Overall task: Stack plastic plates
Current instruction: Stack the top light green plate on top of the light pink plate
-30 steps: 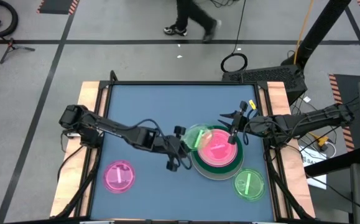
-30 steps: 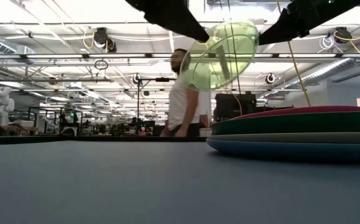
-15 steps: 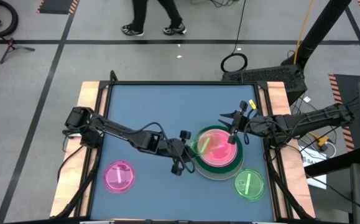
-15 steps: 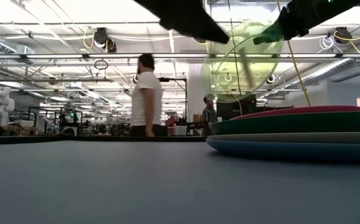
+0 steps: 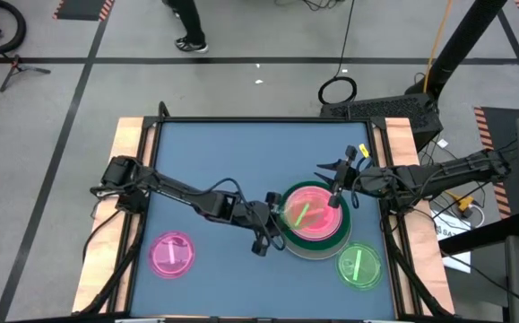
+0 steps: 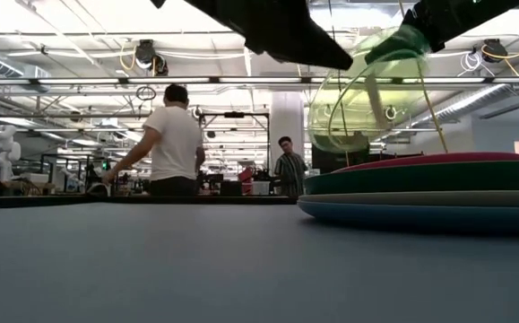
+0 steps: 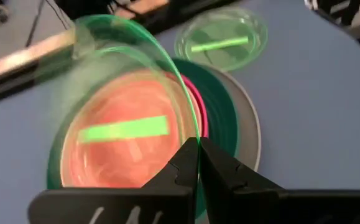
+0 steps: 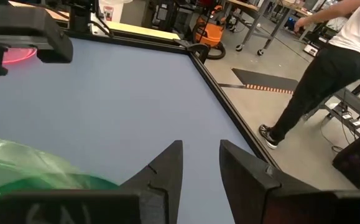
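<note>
We note the left gripper [image 7: 198, 144] clenched on the rim of the small translucent green striped plastic plate [image 7: 127, 127], held tilted directly above the pink-topped stack of round plastic plates [image 5: 314, 242]; right gripper [image 8: 199, 163] released, just beyond the stack.

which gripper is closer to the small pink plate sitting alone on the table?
Left. The left gripper, holding a green plate over the stack, is nearer the pink plate. The right gripper is beyond the stack's far side.
</note>
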Robot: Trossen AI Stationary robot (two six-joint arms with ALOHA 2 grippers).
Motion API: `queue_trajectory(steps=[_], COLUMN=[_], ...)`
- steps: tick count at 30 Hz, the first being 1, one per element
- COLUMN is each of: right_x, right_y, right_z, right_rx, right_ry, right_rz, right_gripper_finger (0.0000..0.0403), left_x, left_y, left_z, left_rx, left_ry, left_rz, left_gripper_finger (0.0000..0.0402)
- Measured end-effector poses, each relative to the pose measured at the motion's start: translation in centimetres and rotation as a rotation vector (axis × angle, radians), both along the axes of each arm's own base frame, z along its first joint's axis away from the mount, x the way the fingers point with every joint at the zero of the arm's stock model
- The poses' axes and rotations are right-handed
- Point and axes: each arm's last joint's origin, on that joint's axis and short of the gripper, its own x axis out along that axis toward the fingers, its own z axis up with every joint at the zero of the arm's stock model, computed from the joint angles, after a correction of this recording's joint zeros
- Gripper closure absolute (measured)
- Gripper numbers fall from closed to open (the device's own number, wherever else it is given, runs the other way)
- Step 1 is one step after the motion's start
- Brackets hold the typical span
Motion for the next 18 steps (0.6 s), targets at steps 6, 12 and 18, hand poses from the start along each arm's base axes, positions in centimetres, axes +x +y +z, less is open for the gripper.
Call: queue_trajectory(steps=[6,12,18], right_x=[0.0,0.0,0.0], right_y=[0.0,0.0,0.0], right_z=[0.0,0.0,0.0], right_rx=[0.0,0.0,0.0], right_ry=[0.0,0.001,0.001], right_rz=[0.0,0.0,0.0], right_gripper_finger=[0.0305,0.0305,0.0305], left_x=[0.4,0.8,1.2], left_y=[0.2,0.9,1.3], left_z=[-0.5,-1.1,-1.8], left_rx=[-0.023,-0.081,-0.12], left_ry=[-0.006,0.017,0.03], left_rz=[-0.013,-0.022,-0.03], left_gripper_finger=[0.0387,0.0387,0.0385])
